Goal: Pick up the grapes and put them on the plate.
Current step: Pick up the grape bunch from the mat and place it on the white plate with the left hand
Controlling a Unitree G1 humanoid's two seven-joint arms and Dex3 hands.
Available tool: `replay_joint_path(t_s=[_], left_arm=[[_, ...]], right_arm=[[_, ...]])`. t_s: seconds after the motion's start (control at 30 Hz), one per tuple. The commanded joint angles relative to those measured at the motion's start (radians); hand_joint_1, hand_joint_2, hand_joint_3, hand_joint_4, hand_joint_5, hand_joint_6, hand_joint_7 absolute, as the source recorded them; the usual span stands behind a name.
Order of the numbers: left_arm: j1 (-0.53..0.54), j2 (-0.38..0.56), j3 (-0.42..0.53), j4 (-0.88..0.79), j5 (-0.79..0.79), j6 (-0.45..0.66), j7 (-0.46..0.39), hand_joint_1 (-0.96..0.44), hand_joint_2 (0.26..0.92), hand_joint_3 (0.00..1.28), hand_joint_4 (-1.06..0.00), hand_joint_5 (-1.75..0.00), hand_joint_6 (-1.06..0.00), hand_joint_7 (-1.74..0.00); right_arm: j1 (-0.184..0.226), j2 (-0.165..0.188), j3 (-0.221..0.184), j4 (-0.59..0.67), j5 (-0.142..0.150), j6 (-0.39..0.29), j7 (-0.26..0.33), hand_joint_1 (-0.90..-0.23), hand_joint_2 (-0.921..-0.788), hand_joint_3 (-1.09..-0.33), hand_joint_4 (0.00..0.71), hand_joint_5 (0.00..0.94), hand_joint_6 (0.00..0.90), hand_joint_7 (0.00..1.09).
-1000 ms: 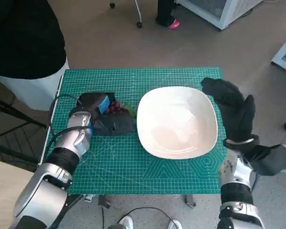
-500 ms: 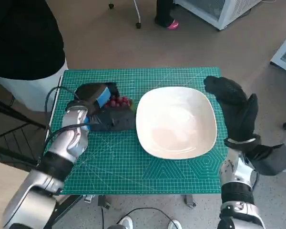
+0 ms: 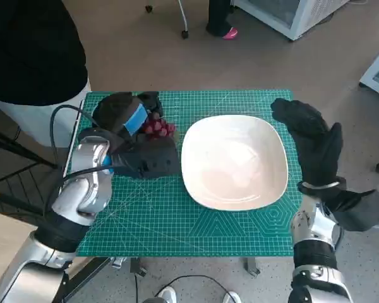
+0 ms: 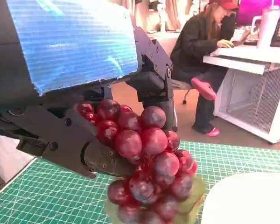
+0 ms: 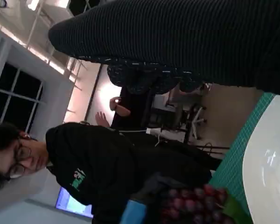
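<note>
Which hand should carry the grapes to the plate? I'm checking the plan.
Left: the left hand already holds the grapes beside the plate; the right hand is empty.

Silver forearms w/ black cable; left hand (image 3: 129, 136) blue-taped, right hand (image 3: 309, 142) knit-gloved.

The head view looked steeply down from above on the green cutting mat (image 3: 177, 214), with both forearms rising from its near edge. The left wrist view sat close behind the left hand (image 4: 70, 70), low over the mat and facing across the room toward a seated person (image 4: 200, 51). The right wrist view, turned on its side, looked from behind the right hand (image 5: 186, 42) across the table. All three shared the grapes (image 3: 158, 128) and the white plate (image 3: 234, 161).
</note>
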Motion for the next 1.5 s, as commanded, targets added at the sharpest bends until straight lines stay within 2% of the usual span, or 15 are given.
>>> replay_joint_path(t_s=[0.03,0.23,0.4,0.63,1.0,1.23,1.5], left_arm=[[-0.007,0.0,-0.015,-0.024,0.04,-0.027,0.004,0.0,0.921,0.15,-0.6,-1.28,-0.54,-1.23],[-0.017,-0.018,-0.012,-0.021,0.049,-0.04,-0.005,0.0,0.921,0.15,-0.57,-1.27,-0.56,-1.25],[-0.038,-0.052,-0.014,-0.044,0.039,-0.05,-0.028,0.0,0.921,0.17,-0.55,-1.41,-0.55,-1.14],[-0.037,-0.064,-0.005,-0.052,0.045,-0.055,-0.04,0.0,0.921,0.15,-0.59,-1.4,-0.56,-1.1],[-0.059,-0.082,-0.008,-0.042,0.051,-0.062,-0.05,0.0,0.921,0.17,-0.55,-1.46,-0.57,-1.08],[-0.079,-0.099,-0.015,-0.103,0.07,-0.06,-0.061,0.0,0.921,0.17,-0.53,-1.34,-0.54,-1.25],[-0.095,-0.12,-0.013,-0.122,0.083,-0.068,-0.055,0.0,0.921,0.17,-0.53,-1.32,-0.53,-1.29]], right_arm=[[0.01,-0.002,-0.001,0.009,-0.004,0.004,-0.003,-0.537,-0.921,-0.596,0.372,0.0,0.462,0.0],[0.012,-0.002,-0.001,0.006,-0.002,0.003,-0.001,-0.538,-0.921,-0.597,0.372,0.0,0.462,0.0],[0.021,-0.003,0.0,-0.006,0.001,0.002,0.003,-0.542,-0.921,-0.597,0.372,0.0,0.462,0.0],[0.025,-0.005,-0.001,-0.015,0.006,0.007,0.006,-0.544,-0.921,-0.597,0.371,0.0,0.461,0.0],[0.032,-0.007,-0.005,-0.024,0.01,0.016,0.005,-0.536,-0.921,-0.602,0.37,0.0,0.458,0.0],[0.037,0.0,-0.003,-0.042,0.014,0.028,0.004,-0.533,-0.921,-0.602,0.369,0.0,0.455,0.0],[0.042,0.0,-0.003,-0.053,0.014,0.036,0.001,-0.532,-0.921,-0.602,0.369,0.0,0.456,0.0]])
